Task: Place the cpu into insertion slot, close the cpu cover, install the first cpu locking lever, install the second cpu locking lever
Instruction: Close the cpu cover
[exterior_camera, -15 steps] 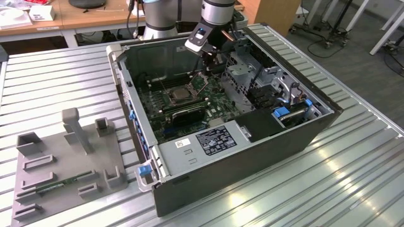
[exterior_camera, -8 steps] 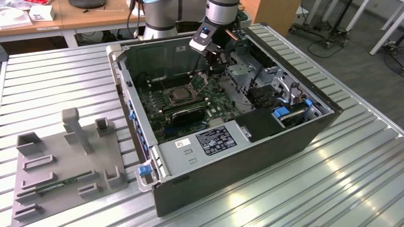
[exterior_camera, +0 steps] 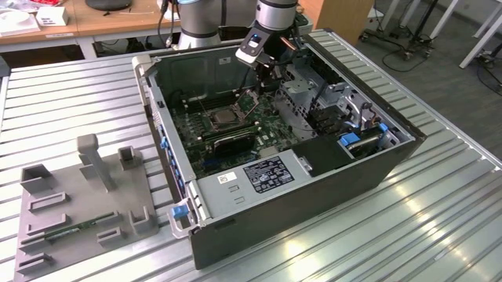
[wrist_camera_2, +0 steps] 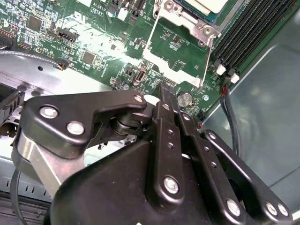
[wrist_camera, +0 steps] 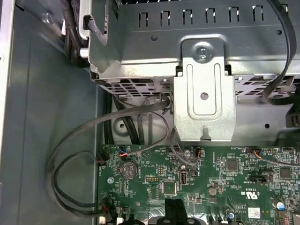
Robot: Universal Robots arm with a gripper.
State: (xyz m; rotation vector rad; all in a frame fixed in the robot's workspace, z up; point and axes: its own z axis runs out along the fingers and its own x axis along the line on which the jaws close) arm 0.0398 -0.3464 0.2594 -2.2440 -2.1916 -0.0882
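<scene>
In the exterior view, an open computer case (exterior_camera: 314, 188) lies on its side on a ribbed metal table (exterior_camera: 63, 106). A grey holder block (exterior_camera: 86, 200) sits on the table at the exterior view's left, close beside the case. The green board (exterior_camera: 271, 132) lines the case floor. The cpu (exterior_camera: 223, 120) lies flat inside the insertion slot (exterior_camera: 210, 113), near the middle of the board. The cpu cover (exterior_camera: 248, 103) stands tilted up from the slot on the side nearer the arm, not down over the chip. The arm reaches down into the case, and the gripper (exterior_camera: 259, 87) hangs just beside the raised edge of the cover. A black ribbed block (exterior_camera: 231, 143) sits on the board just beside the slot, on the side away from the arm.

In the second wrist view, the gripper (wrist_camera_2: 164, 91) shows its black links and screws close up. Its jaws are drawn together into one narrow tip. That tip is at the free edge of the cpu cover (wrist_camera_2: 180, 76), whose window shows green board through it. Whether the tip touches that edge cannot be told. The cpu (wrist_camera_2: 213, 3) lies beyond the cover, beside the dark memory slots (wrist_camera_2: 253, 28). A coin battery (wrist_camera_2: 186, 98) sits just beside the tip.

In the first wrist view, the gripper (wrist_camera: 172, 211) shows two black tips side by side with only a thin line between them, above the green board. A coin battery (wrist_camera: 127, 169), looping cables (wrist_camera: 61, 159) and a grey metal cage (wrist_camera: 201, 70) lie beyond.
</scene>
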